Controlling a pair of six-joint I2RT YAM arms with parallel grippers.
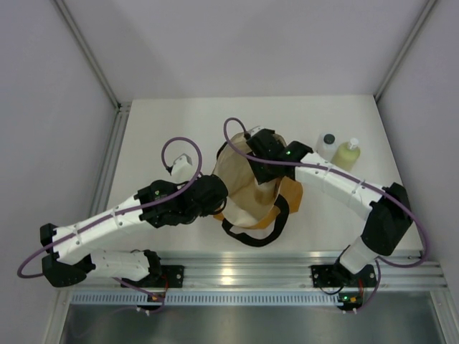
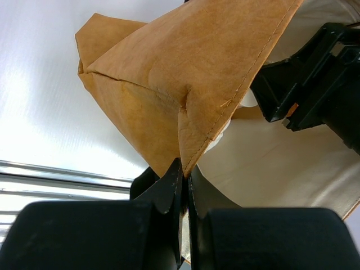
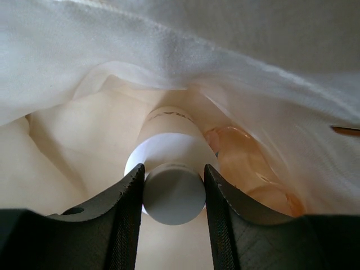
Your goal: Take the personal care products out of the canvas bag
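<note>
The tan canvas bag [image 1: 247, 197] lies mid-table with its black handles toward the near edge. My left gripper [image 1: 215, 195] is shut on the bag's rim, pinching the tan edge [image 2: 185, 169] and holding the mouth open. My right gripper [image 1: 262, 152] is inside the bag. In the right wrist view its jaws [image 3: 173, 169] press on both sides of the grey-white cap of the beige bottle [image 3: 169, 126]. The slim orange bottle [image 3: 247, 169] lies beside it against the cream lining [image 3: 79, 129]. The whitish bottle with dark cap [image 1: 327, 145] and the yellow-green bottle [image 1: 348, 154] stand on the table.
The two standing bottles are at the back right of the white table [image 1: 165, 129], close to the right arm's forearm. A metal rail [image 1: 237, 274] runs along the near edge. Enclosure walls rise on the left, right and back. The right gripper's black body [image 2: 315, 79] shows in the left wrist view.
</note>
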